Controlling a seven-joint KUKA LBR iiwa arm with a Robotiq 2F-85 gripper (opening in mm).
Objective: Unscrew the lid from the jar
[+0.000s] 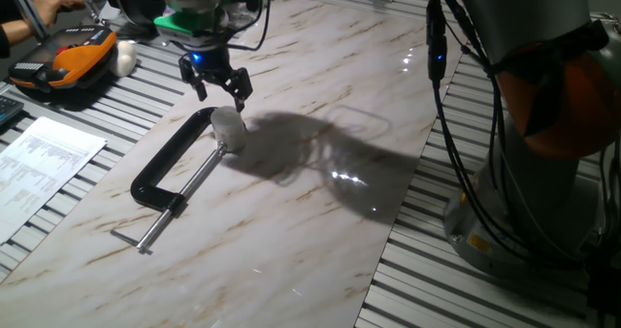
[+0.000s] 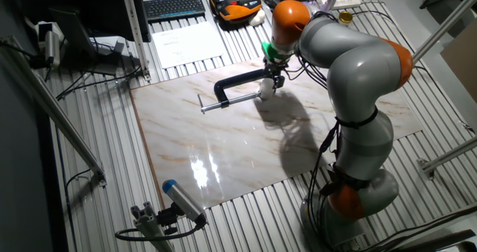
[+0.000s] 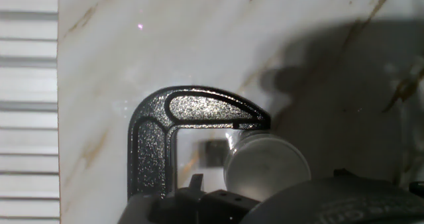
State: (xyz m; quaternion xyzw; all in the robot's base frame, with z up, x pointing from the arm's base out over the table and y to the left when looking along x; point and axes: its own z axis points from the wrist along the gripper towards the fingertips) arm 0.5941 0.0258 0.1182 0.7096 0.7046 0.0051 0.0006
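White plastic jar (image 1: 229, 131) w/ lid (image 1: 227, 117) on, held in black C-clamp (image 1: 167, 168) on marble-look tabletop (image 1: 320, 221); gripper (image 1: 219, 87) hovers just above lid, jaws spread, gripping nothing; unscrewing apparently not yet begun.

No legible text, labels or numbers.

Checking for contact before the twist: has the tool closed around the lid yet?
No: the tool hangs open above the lid, its fingers clear of it.
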